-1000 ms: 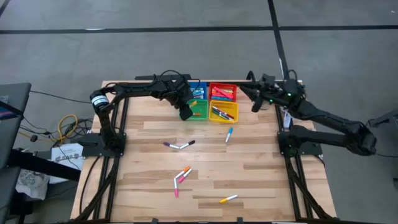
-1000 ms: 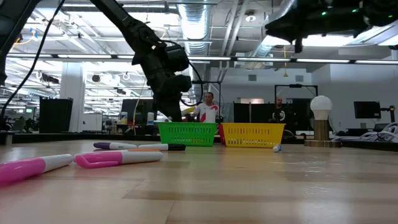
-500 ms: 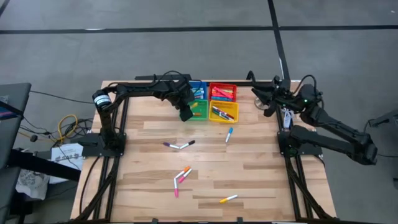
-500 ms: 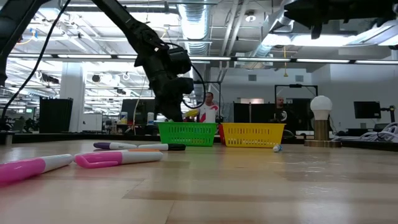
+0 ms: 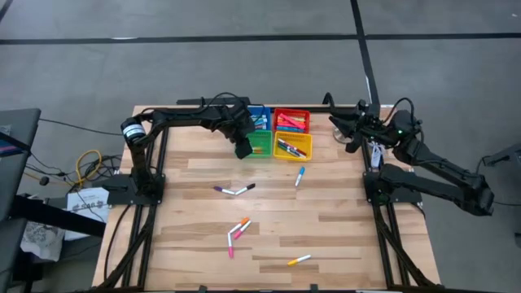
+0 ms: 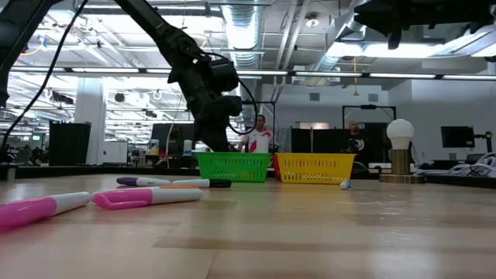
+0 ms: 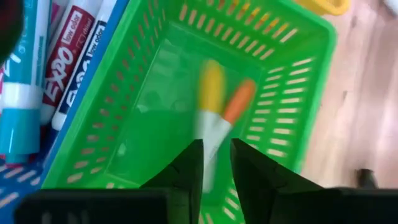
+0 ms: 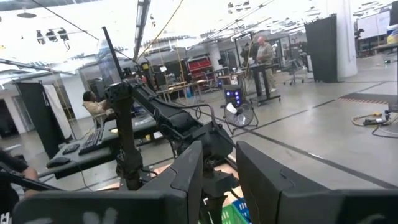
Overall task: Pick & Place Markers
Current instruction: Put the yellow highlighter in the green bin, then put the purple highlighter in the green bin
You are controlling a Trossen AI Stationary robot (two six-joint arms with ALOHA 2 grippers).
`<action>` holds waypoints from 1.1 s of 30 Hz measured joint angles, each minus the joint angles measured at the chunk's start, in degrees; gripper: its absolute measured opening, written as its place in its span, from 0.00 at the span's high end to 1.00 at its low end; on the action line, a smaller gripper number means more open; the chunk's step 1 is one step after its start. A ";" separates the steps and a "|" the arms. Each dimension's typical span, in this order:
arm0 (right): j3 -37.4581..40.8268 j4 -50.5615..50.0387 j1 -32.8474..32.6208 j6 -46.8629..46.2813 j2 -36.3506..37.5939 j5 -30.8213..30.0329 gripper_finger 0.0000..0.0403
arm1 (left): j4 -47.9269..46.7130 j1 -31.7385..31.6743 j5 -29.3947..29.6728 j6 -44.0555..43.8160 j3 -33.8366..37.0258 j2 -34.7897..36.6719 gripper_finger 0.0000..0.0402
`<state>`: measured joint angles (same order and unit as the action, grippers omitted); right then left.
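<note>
Left gripper (image 7: 216, 163) hung right over the green tray (image 5: 260, 143), fingers parted a crack, gripping nothing. A yellow marker (image 7: 210, 93) lay loose in the tray straight beneath, next to an orange one (image 7: 237, 102). Loose markers (image 5: 234, 190) lay toward the table's middle and front, nearest marker's long axis roughly across the table. Right gripper (image 5: 335, 124) parked off the right edge, farther away, narrowly parted, empty.

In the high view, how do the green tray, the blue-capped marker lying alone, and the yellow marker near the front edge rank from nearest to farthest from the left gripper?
1. green tray: directly under the left gripper, at the table's back.
2. blue-capped marker: mid-table, toward the right side.
3. yellow marker: by the front edge, farthest.
</note>
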<state>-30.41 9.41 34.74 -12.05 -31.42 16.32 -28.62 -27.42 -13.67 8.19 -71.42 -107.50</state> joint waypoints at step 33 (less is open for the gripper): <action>0.00 -1.77 0.00 -7.83 -0.04 0.18 0.78 | -4.31 29.98 16.42 -9.80 22.57 30.55 0.59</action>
<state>-30.41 7.64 34.74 -19.88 -31.46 16.49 -32.93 2.56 2.75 -1.62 -48.85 -76.96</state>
